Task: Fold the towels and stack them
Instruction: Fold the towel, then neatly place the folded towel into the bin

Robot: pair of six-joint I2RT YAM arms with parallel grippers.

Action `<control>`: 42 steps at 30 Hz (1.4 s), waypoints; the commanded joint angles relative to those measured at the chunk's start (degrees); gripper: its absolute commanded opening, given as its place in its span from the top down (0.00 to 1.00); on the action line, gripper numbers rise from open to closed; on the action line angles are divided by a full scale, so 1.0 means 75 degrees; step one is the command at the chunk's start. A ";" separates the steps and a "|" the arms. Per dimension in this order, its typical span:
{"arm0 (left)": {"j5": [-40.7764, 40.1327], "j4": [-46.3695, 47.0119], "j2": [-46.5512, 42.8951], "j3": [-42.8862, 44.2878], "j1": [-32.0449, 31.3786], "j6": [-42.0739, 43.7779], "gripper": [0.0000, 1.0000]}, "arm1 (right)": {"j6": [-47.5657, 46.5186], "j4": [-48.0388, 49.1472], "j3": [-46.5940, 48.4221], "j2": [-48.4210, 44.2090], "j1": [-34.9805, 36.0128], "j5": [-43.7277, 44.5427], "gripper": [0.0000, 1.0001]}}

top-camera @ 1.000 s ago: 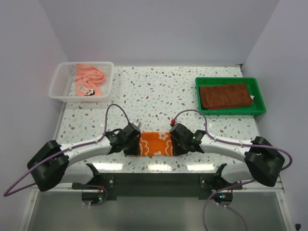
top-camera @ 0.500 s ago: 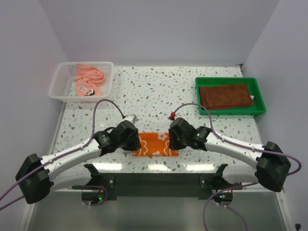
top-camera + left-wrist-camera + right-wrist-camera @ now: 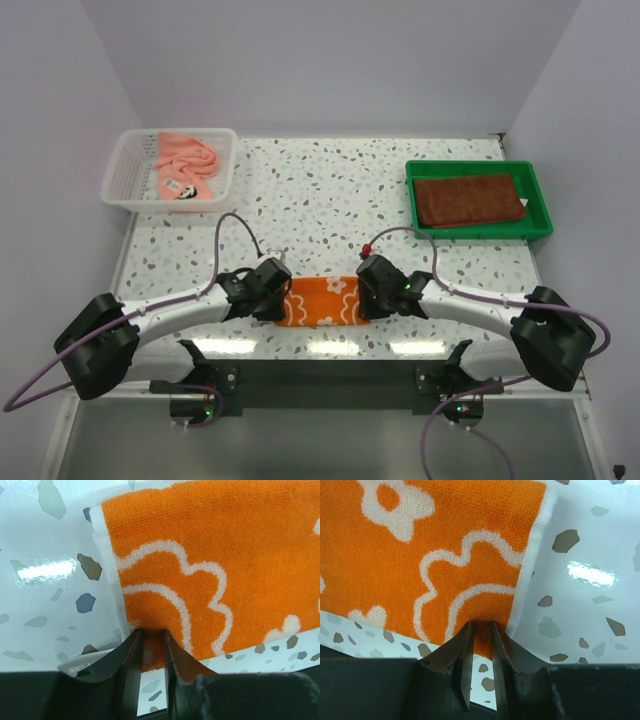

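The orange towel [image 3: 322,300] lay on the bench [image 3: 330,190] near its front edge; the left tool [image 3: 151,639] was slightly open at the towel's left end, the right tool [image 3: 481,630] was slightly open at its right end

Bright, even overhead light fills the top view, white glare strips gleam along the near edge of the table [image 3: 340,200], glare patches flash on its glossy surface in both wrist views, the orange towel [image 3: 240,555] shows crisp weave, and the dark fingers [image 3: 462,665] up close look soft.
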 commanded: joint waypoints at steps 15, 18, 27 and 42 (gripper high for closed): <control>-0.1176 -0.0628 0.0018 0.2631 -0.0705 0.1550 0.20 | -0.1524 -0.1918 0.0486 -0.1604 -0.3798 0.0378 0.05; -0.1222 -0.0532 0.1095 0.3438 -0.1443 0.2054 0.20 | -0.1712 -0.1871 0.0346 -0.1615 -0.4888 -0.0266 0.01; -0.1679 -0.0673 0.4225 0.5935 -0.3272 0.3238 0.39 | -0.2064 -0.1567 0.0146 -0.1346 -0.6320 -0.1556 0.01; -0.2055 -0.1036 0.6136 0.6933 -0.3789 0.4083 0.44 | -0.1982 -0.1250 -0.0135 -0.1428 -0.6332 -0.2002 0.01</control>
